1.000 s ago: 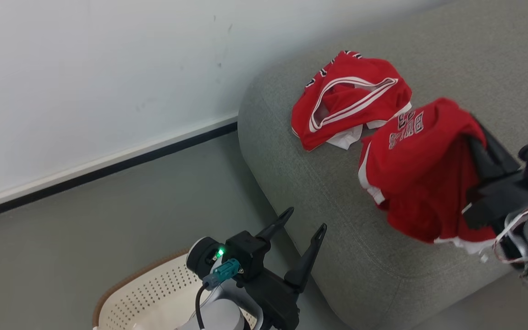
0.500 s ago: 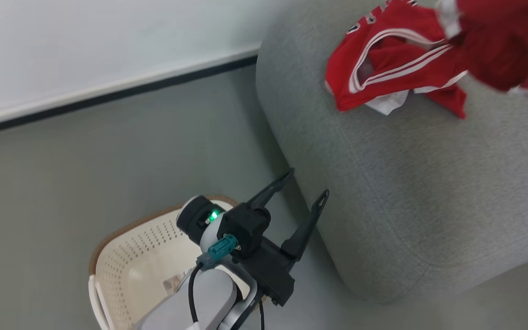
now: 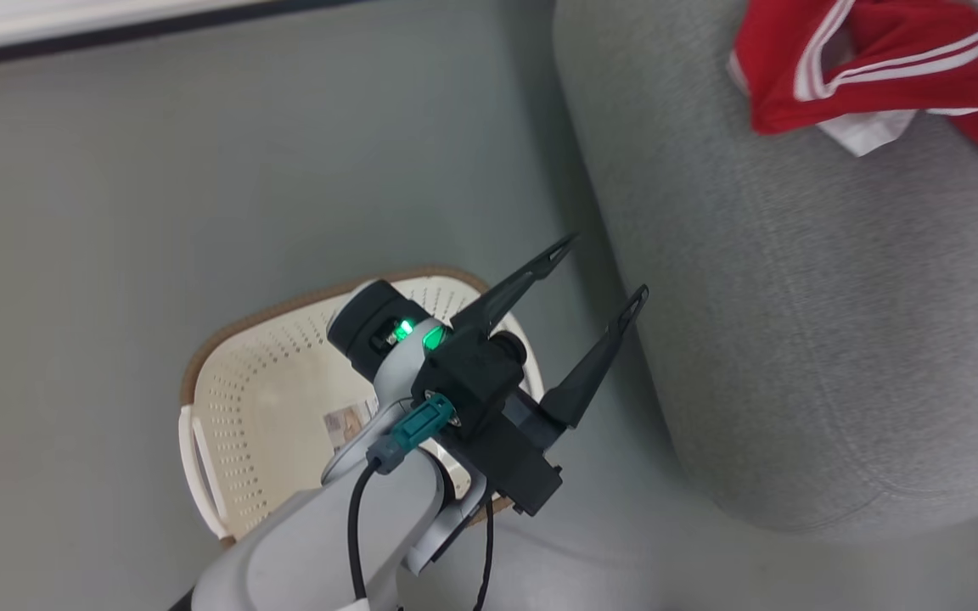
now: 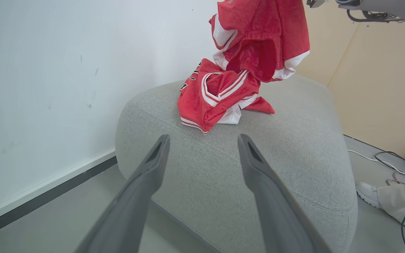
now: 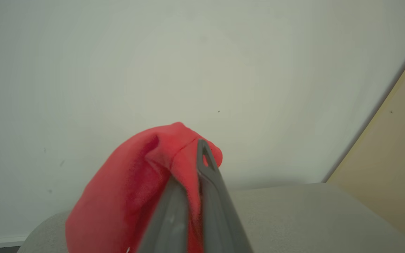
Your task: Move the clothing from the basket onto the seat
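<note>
The large grey fabric-upholstered sofa (image 3: 795,297) (image 4: 223,175) (image 5: 294,211) carries 1 of the 2 bright-red sports garments. This is the striped garment (image 3: 871,68) (image 4: 213,102), soft red cloth with white stripes and white lining. It lies crumpled on top of the cushion, near the rounded end that faces the white wall (image 4: 47,70). The plainer red garment (image 4: 262,31) (image 5: 128,196), with a white hem, hangs in the air right above it, its lower folds close over the striped one (whether the 2 touch cannot be told). The right gripper (image 5: 190,165) is clamped on a fold of this hanging cloth. Its 2 dark fingers are pressed nearly together, with red fabric bunched between and over them. The pale right forearm (image 4: 381,5) shows at the top corner of the left wrist view.

The left gripper (image 3: 599,271) (image 4: 204,138) holds nothing, its 2 long fingers spread wide. In the head view it hovers over the cream-white oval plastic laundry basket (image 3: 243,407), which has perforated sides and a brown woven-look rim. The basket stands on the grey floor (image 3: 158,170) just beside the sofa, and a label sticker (image 3: 349,424) shows on its bottom. A person's white shoe (image 4: 366,191) rests on the floor at the sofa's far side, near some cables (image 4: 381,158) that run along a beige panel (image 4: 381,88).
</note>
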